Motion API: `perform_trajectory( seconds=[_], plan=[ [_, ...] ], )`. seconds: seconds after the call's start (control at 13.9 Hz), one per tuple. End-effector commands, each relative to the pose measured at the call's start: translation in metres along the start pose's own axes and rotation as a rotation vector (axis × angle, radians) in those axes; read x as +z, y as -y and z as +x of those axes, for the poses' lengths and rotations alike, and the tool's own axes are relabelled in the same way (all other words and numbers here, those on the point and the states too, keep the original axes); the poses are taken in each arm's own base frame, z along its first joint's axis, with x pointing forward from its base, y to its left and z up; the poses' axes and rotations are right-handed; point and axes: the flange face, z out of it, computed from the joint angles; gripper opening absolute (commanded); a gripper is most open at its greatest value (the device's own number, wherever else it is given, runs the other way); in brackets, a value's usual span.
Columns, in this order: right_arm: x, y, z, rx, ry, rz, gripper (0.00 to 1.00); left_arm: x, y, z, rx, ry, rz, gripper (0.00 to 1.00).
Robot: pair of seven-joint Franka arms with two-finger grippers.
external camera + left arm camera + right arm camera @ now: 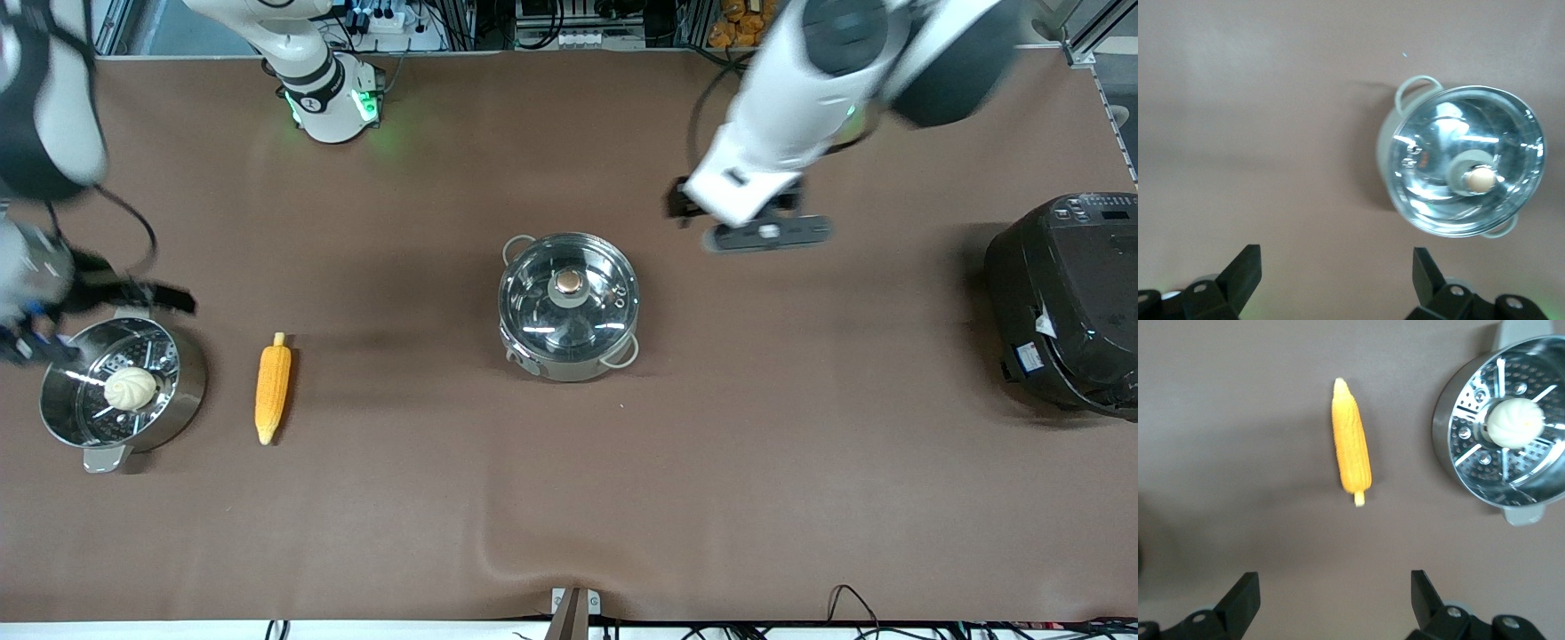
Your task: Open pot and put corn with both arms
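The steel pot (pixel 569 307) stands mid-table with its glass lid and copper knob (pixel 569 283) on; it also shows in the left wrist view (pixel 1465 160). The corn (pixel 273 394) lies on the table toward the right arm's end, beside the steamer pot; it also shows in the right wrist view (pixel 1351 443). My left gripper (pixel 756 227) hangs open and empty (pixel 1336 273) over bare table beside the pot, toward the left arm's end. My right gripper (pixel 98 298) hangs open and empty (pixel 1335 593) over the table by the steamer pot's rim, apart from the corn.
A steel steamer pot (pixel 178 391) with flat grey handles holds a white bun (pixel 131 388) at the right arm's end. A large black rice cooker (pixel 1067 302) stands at the left arm's end. The brown cloth has a crease near the front edge (pixel 498 551).
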Motion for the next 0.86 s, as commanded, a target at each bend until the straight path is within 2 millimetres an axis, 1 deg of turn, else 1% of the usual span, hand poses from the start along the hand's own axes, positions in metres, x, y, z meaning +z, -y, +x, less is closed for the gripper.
perform_trajectory(
  seconds=[0.0, 0.07, 0.14, 0.22, 0.36, 0.43, 0.5, 0.65, 0.72, 0.79],
  plan=[
    [0.070, -0.007, 0.043, 0.012, 0.045, -0.002, 1.00, 0.040, -0.048, 0.003, -0.113, -0.001, -0.012, 1.00],
    [0.091, -0.006, 0.052, 0.012, 0.056, 0.006, 1.00, 0.055, -0.062, 0.004, -0.152, -0.010, -0.027, 1.00],
    [0.107, -0.005, 0.059, 0.013, 0.055, 0.011, 1.00, 0.071, -0.076, 0.004, -0.180, -0.013, -0.045, 1.00],
    [0.122, -0.001, 0.066, -0.002, 0.049, 0.010, 1.00, 0.083, -0.087, 0.004, -0.201, -0.023, -0.065, 1.00],
    [0.148, 0.001, 0.081, -0.035, 0.013, 0.002, 1.00, 0.109, -0.110, -0.004, -0.204, -0.043, -0.066, 1.00],
    [0.164, -0.004, 0.088, -0.069, 0.002, 0.002, 1.00, 0.119, -0.118, -0.006, -0.212, -0.059, -0.061, 1.00],
    [0.176, -0.007, 0.094, -0.106, -0.013, 0.004, 1.00, 0.125, -0.124, -0.005, -0.225, -0.069, -0.066, 1.00],
    [0.202, -0.019, 0.102, -0.130, -0.017, 0.011, 1.00, 0.144, -0.137, -0.004, -0.238, -0.066, -0.061, 1.00],
    [0.212, -0.018, 0.103, -0.133, -0.012, 0.012, 1.00, 0.151, -0.139, -0.002, -0.235, -0.084, -0.054, 1.00],
    [0.221, -0.015, 0.102, -0.137, -0.011, 0.011, 1.00, 0.161, -0.145, -0.006, -0.224, -0.099, -0.044, 1.00]
  ],
)
